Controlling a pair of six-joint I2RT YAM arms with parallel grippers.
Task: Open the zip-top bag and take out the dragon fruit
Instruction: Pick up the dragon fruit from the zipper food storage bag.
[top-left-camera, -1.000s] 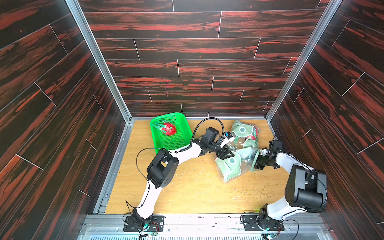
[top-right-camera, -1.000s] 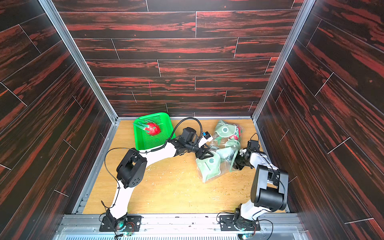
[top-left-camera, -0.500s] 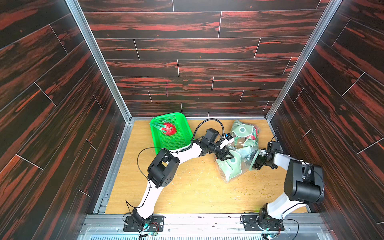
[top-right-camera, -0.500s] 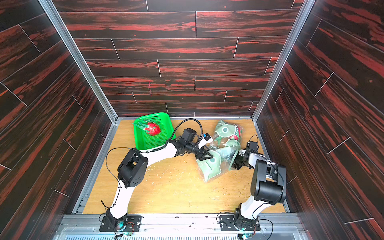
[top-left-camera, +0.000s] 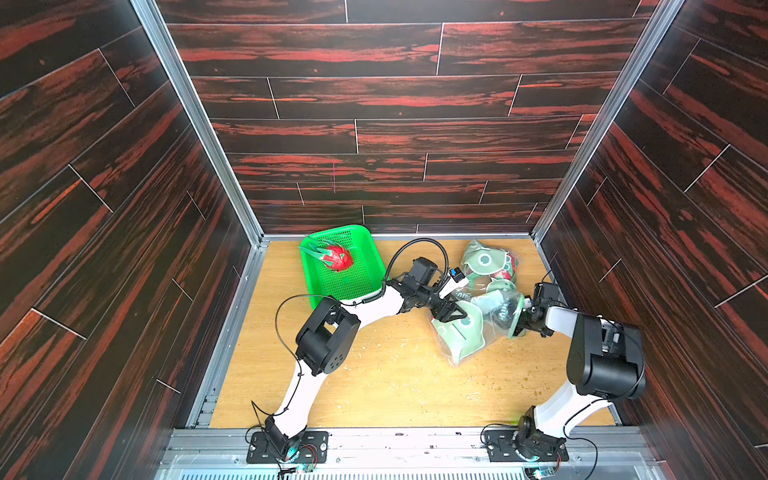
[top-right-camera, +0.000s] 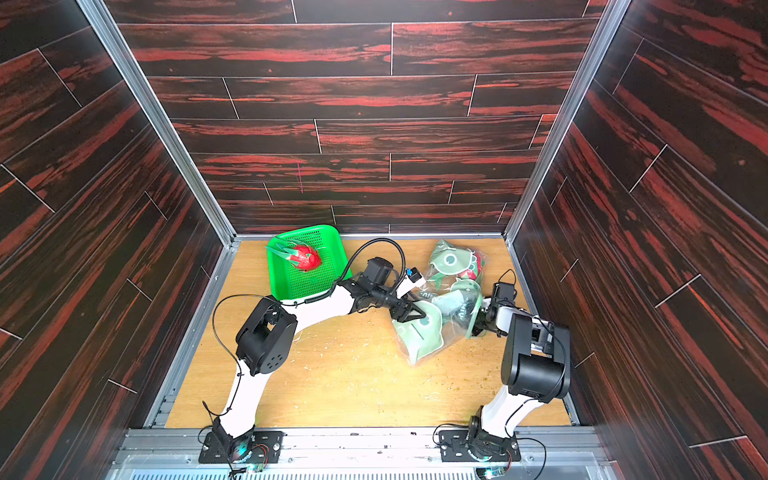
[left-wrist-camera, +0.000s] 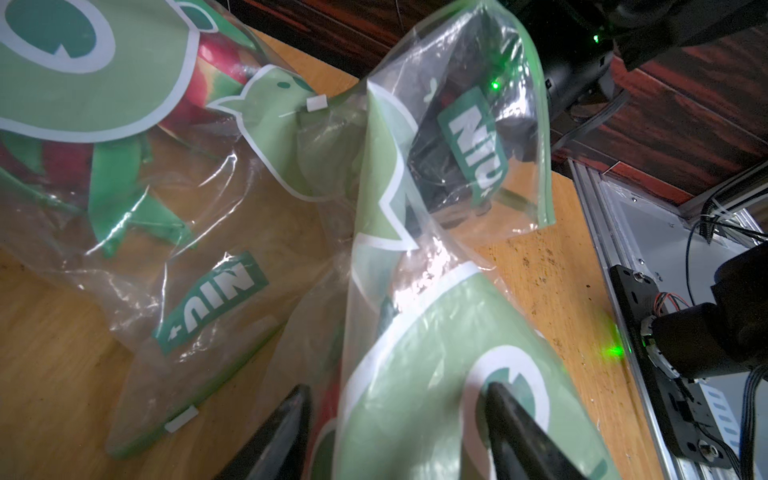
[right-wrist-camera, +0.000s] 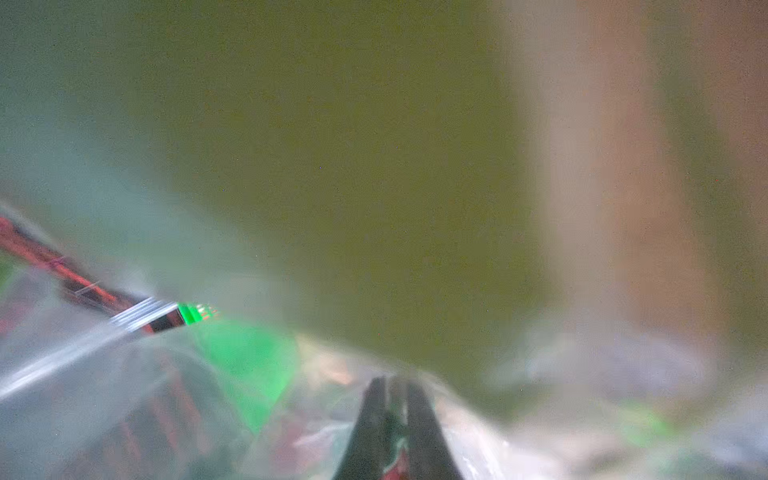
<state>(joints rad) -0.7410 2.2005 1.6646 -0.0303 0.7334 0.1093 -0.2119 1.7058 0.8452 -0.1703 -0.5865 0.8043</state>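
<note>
A clear zip-top bag (top-left-camera: 465, 336) with green print lies right of centre in both top views. My left gripper (top-left-camera: 455, 311) stands over it, jaws part open round a bulge of the bag (left-wrist-camera: 415, 353). A sliver of red dragon fruit (left-wrist-camera: 330, 399) shows inside that bulge. My right gripper (top-left-camera: 519, 326) is nearly shut inside the bag's green-striped edge, and film is pinched between its fingertips (right-wrist-camera: 392, 380). Another dragon fruit (top-left-camera: 338, 257) lies in the green basket (top-left-camera: 353, 286). A second printed bag (top-left-camera: 488, 262) at the back right holds red fruit (left-wrist-camera: 216, 62).
The basket stands at the back left, close beside my left arm. Dark wood-pattern walls enclose the wooden table (top-left-camera: 374, 386) on three sides. A metal rail (top-left-camera: 415, 440) with both arm bases runs along the front edge.
My right gripper has nearly closed inside the bag's edge, having been partly open before. The bag's right end has bunched up a little. The left gripper has stayed in place.
</note>
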